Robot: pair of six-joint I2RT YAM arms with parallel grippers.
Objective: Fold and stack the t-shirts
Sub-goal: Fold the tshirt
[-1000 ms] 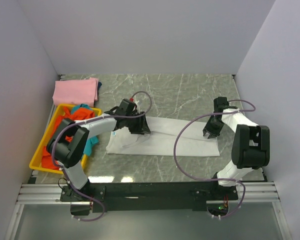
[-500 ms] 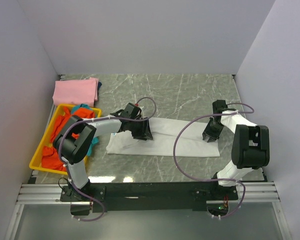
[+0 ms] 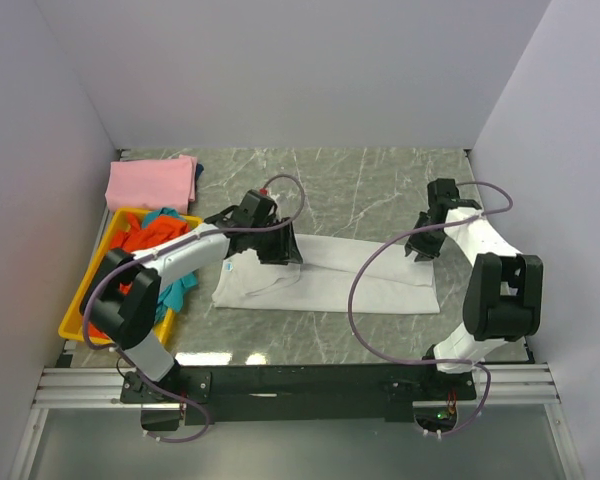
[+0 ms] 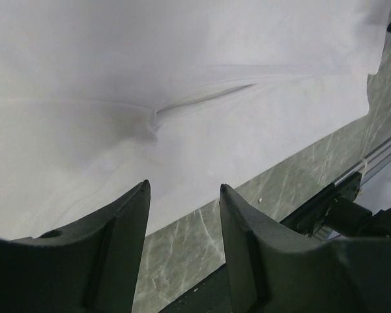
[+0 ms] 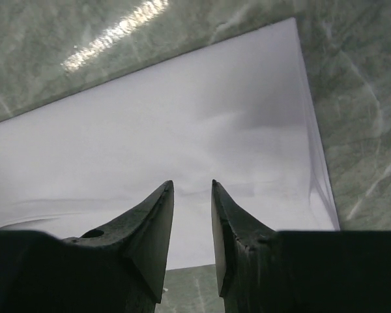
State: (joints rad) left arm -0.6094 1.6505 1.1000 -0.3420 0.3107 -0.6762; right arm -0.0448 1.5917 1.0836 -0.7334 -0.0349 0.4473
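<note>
Left end effector (image 3: 276, 246) and right end effector (image 3: 421, 249), both parted and empty, hover over opposite ends of the white t-shirt (image 3: 330, 278) banded across the mid-worktop (image 3: 380, 190), where each should likely pinch all layers squarely; the yellow tray (image 3: 72, 325) at the left edge holds orange-red shirts (image 3: 150, 232) and a teal shirt (image 3: 183, 287).

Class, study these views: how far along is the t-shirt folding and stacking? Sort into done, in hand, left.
Done: a pink shirt lies folded, stacked on a navy one, at the table's far left corner. In hand: the white shirt lies folded into a long strip mid-table, left gripper and right gripper over it, jaws parted and empty. Left: an orange-red shirt and teal shirt lie crumpled in the yellow tray.
</note>
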